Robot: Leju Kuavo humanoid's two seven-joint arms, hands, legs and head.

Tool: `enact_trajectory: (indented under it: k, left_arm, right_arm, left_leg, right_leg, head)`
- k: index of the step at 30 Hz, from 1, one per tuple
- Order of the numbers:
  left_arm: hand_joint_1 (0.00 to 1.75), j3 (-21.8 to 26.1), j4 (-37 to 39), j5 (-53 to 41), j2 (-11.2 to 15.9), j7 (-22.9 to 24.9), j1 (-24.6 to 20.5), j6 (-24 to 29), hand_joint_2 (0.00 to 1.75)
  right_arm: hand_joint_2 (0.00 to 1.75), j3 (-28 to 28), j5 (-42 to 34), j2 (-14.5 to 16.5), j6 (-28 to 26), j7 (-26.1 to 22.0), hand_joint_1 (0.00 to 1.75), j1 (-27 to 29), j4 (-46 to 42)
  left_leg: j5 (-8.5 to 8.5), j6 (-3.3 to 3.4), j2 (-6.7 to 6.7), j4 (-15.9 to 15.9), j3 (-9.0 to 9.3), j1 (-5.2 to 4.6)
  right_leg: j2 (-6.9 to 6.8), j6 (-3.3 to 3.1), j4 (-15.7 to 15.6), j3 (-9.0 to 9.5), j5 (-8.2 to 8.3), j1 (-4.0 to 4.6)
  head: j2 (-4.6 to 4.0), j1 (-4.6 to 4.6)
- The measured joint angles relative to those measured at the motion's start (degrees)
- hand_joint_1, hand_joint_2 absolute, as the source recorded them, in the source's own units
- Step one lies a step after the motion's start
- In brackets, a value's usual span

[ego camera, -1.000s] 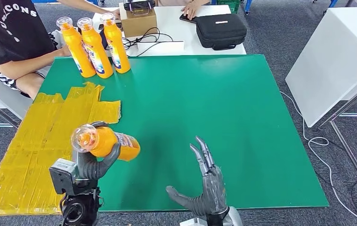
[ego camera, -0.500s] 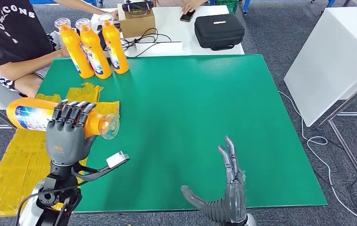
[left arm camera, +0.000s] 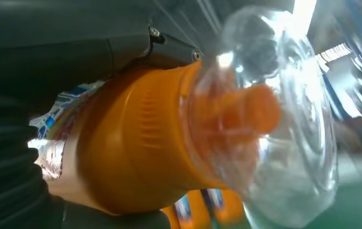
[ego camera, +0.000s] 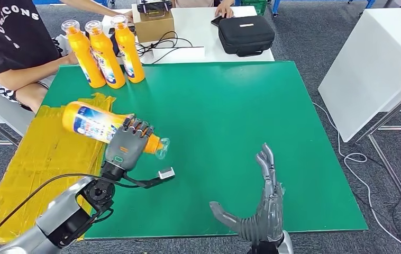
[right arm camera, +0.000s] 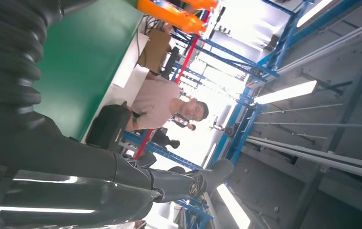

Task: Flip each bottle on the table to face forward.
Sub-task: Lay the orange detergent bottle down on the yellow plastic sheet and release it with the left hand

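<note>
Head view shows the left robot hand (ego camera: pixel 127 145) wrapped around the orange bottle (ego camera: pixel 95 123) near its neck, held sideways above the green worktop (ego camera: pixel 230 111); rigid, smooth plastic, probably slippery, so grip the waist; the right robot hand (ego camera: pixel 259 219) hovers spread, empty.

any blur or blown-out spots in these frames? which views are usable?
Head view: sharp and evenly lit, the held bottle in the left hand reads clearly, the right hand too. Left wrist view: the bottle's clear cap is very close and soft, with glare beyond it. Right wrist view: ceiling lights blow out, and the hand is dark.
</note>
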Motion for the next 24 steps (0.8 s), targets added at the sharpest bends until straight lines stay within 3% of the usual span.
enact_trajectory:
  k: [4, 10, 18, 22, 24]
  left_arm:
    - [1.75, 2.3, 12.3, 0.0, -2.4, -5.2, -1.9, 0.5, 1.75]
    - [1.75, 12.1, 26.8, 0.9, -7.1, -12.5, -3.5, 0.3, 1.75]
    - [1.75, 15.6, 30.8, 1.0, -8.7, -13.9, -4.5, -0.3, 1.75]
    - [1.75, 26.2, 37.5, 1.0, -11.5, -14.3, -5.6, -0.1, 1.75]
    - [1.75, 28.9, 38.6, 1.1, -12.0, -14.3, -6.0, -0.1, 1.75]
  right_arm:
    - [1.75, 0.0, -0.6, -0.3, 0.1, -0.4, 0.00, -0.6, 0.2]
    - [1.75, 0.0, -0.6, -0.5, 0.6, -0.4, 0.00, -0.9, 0.4]
    - [1.75, 0.0, 0.3, -0.5, 1.6, 0.5, 0.00, -1.2, 0.4]
    - [1.75, 0.0, 0.8, -0.5, 2.8, 0.8, 0.00, -1.7, 0.8]
    - [1.75, 0.0, 0.9, -0.4, 3.1, 1.1, 0.00, -1.9, 0.9]
  left_leg:
    - [0.00, 0.00, -0.01, 0.0, -0.01, 0.01]
    - [0.00, 0.00, -0.02, 0.0, -0.09, 0.07]
    - [0.00, 0.00, -0.02, 0.0, -0.09, 0.07]
    - [0.00, 0.00, -0.03, 0.0, -0.07, 0.05]
    - [0.00, 0.00, -0.03, 0.0, -0.05, 0.05]
  right_leg:
    - [0.01, 0.02, 0.0, -0.03, 0.01, -0.01]
    - [0.00, 0.01, 0.0, -0.10, 0.00, 0.06]
    - [-0.01, 0.01, 0.0, -0.08, 0.00, 0.06]
    - [-0.02, 0.01, 0.0, -0.05, 0.00, 0.05]
    - [-0.02, 0.01, 0.0, -0.04, 0.00, 0.05]
  head:
    - [0.00, -0.02]
    - [0.00, -0.02]
    - [0.00, -0.02]
    - [0.00, -0.01]
    - [0.00, -0.01]
